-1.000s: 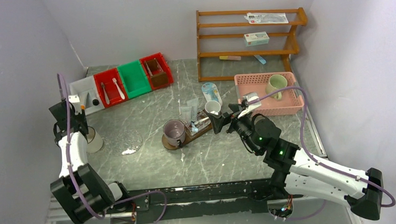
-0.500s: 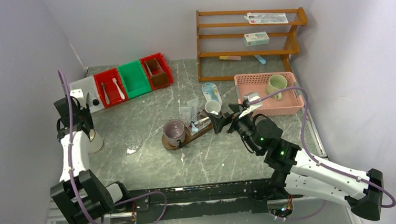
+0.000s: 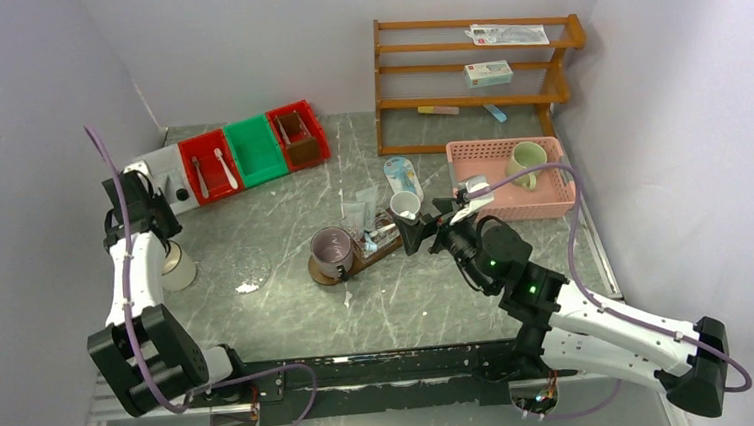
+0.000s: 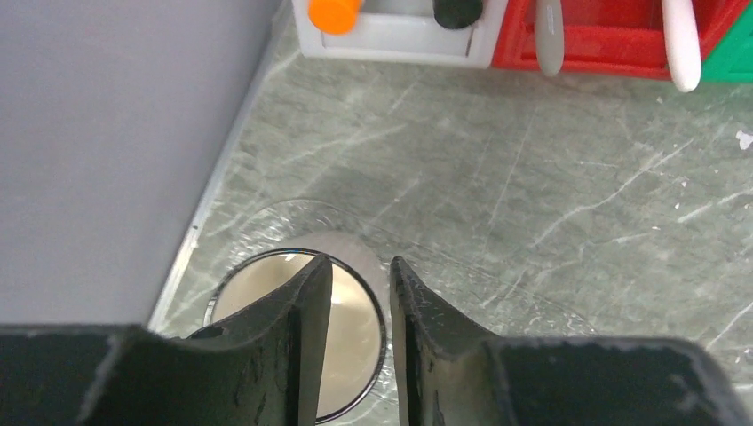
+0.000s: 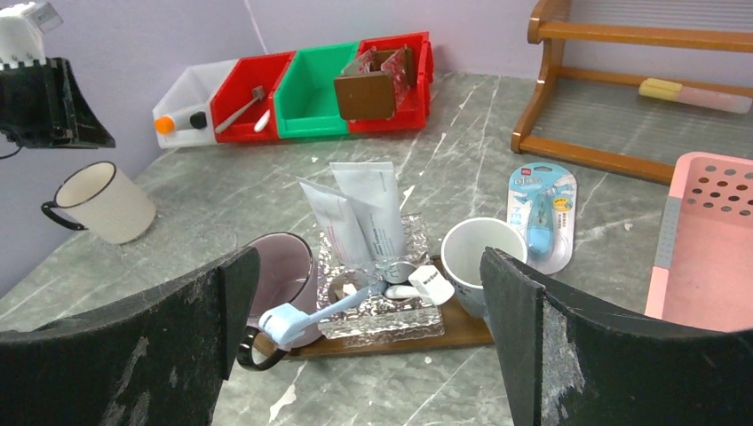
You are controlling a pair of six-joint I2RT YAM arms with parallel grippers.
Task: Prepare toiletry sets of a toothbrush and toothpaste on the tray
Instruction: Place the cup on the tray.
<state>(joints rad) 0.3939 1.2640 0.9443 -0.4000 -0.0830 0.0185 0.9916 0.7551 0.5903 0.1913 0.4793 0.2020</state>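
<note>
The dark brown tray [image 3: 376, 257] lies mid-table. On it stand a purple mug [image 3: 333, 248], a white cup [image 3: 406, 206] and a crinkled clear dish [image 5: 382, 312] with two white tubes [image 5: 368, 209] and a pale blue toothbrush [image 5: 328, 309]. My right gripper [image 3: 424, 232] hangs wide open and empty just right of the tray, facing it; in its wrist view [image 5: 368, 257] the tray [image 5: 462, 333] lies between the jaws. My left gripper [image 3: 137, 205] is raised at the far left, above and behind a cream mug [image 3: 178, 267]. Its jaws [image 4: 358, 264] are slightly apart, holding nothing, with the mug [image 4: 351, 346] below.
White, red, green and red bins [image 3: 234, 155] line the back left. A wooden shelf [image 3: 474, 76] stands at the back. A pink basket [image 3: 511, 176] holds a green mug [image 3: 525, 158]. A blue blister pack [image 3: 402, 176] lies behind the tray. A clear wrapper [image 3: 242, 268] lies near the cream mug.
My left gripper has moved slightly right and toward the back, still above the cream mug. The right arm has barely moved.
</note>
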